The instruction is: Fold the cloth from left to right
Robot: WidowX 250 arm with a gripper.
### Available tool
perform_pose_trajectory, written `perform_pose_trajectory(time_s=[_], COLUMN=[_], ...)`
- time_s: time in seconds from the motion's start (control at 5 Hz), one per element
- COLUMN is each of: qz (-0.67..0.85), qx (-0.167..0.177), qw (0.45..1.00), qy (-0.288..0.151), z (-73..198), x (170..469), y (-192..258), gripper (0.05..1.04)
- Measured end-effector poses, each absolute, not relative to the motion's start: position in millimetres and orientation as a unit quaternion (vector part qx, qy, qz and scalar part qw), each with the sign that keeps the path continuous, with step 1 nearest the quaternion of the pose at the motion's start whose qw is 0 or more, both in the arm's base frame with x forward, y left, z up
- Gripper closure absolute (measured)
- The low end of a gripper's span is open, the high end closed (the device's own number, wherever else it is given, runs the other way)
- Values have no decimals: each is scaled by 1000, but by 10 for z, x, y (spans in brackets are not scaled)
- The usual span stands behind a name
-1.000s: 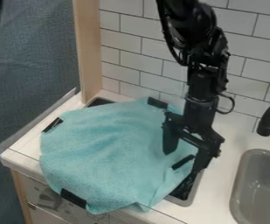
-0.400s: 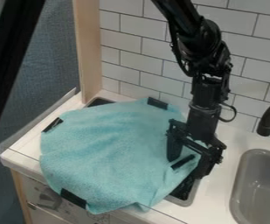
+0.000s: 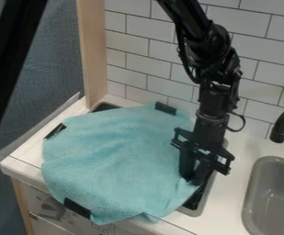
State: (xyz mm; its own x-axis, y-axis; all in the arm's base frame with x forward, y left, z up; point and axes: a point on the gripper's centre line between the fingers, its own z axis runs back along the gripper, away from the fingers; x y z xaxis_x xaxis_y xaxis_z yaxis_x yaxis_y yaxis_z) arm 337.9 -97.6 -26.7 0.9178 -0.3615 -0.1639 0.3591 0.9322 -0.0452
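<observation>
Cloth spreads mostly left of the tool, its right edge pinched between the fingers.

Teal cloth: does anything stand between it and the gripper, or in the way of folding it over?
Nothing visible does. The gripper is right at the edge of the cloth nearest the sink, and the faucet stands off beyond it.

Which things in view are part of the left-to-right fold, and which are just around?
Part of the job:
cloth, spread out, dark strips at its edge
gripper, at the cloth's right side

Just around:
sink
tap
counter
tiled wall
</observation>
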Motion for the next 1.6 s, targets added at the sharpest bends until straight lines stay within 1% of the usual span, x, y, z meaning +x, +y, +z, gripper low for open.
perform_pose_trajectory(time_s=[0.2, 0.4, 0.8, 1.0, 1.2, 1.4, 1.6], qz=[-186, -186, -185, -183, -187, -176, -166], qx=[-9, -9, -7, 0, 0, -10, -4], qw=[978, 978, 978, 978, 979, 982, 984], qy=[88, 91, 98, 101, 84, 66, 59], z=[-271, -304, -300, -278, -74, 47, 157], x=[3380, 3387, 3370, 3368, 3343, 3304, 3291], y=[-977, -979, -959, -877, -765, -537, -372], gripper=[939, 1018, 1032, 1032, 1032, 1032, 1032])
